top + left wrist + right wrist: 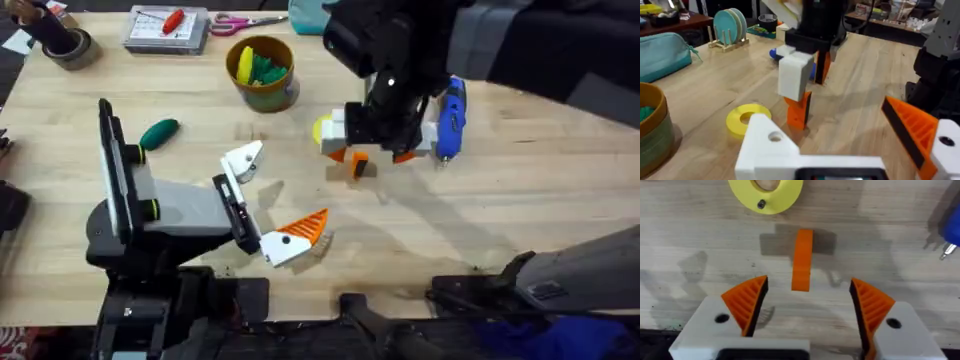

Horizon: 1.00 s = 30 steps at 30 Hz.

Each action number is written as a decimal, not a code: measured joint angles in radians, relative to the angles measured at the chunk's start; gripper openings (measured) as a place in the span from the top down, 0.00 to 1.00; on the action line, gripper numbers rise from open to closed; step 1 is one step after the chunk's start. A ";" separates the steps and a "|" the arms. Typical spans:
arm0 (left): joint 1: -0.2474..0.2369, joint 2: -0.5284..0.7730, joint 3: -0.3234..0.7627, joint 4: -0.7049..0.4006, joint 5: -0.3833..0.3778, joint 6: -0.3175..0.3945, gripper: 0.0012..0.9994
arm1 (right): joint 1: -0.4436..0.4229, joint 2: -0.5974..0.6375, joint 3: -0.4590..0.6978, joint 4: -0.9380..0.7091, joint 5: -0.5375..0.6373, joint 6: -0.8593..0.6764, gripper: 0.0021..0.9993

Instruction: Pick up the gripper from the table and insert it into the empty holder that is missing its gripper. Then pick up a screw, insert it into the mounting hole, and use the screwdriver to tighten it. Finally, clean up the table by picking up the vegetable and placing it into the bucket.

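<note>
The right gripper hangs spread directly above the orange block, which stands on the surface beside a yellow ring. The left gripper is spread too.

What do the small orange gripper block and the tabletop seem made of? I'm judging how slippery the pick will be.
The gripper looks like matte orange plastic: uniform colour, no glare. The table looks like light wood with a smooth finish: plank grain shows, with faint sheen. Both are judged by look alone.
</note>
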 joint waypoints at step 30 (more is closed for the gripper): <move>0.000 0.000 0.000 0.000 0.000 0.000 0.01 | 0.027 0.059 -0.036 0.062 0.000 0.023 0.49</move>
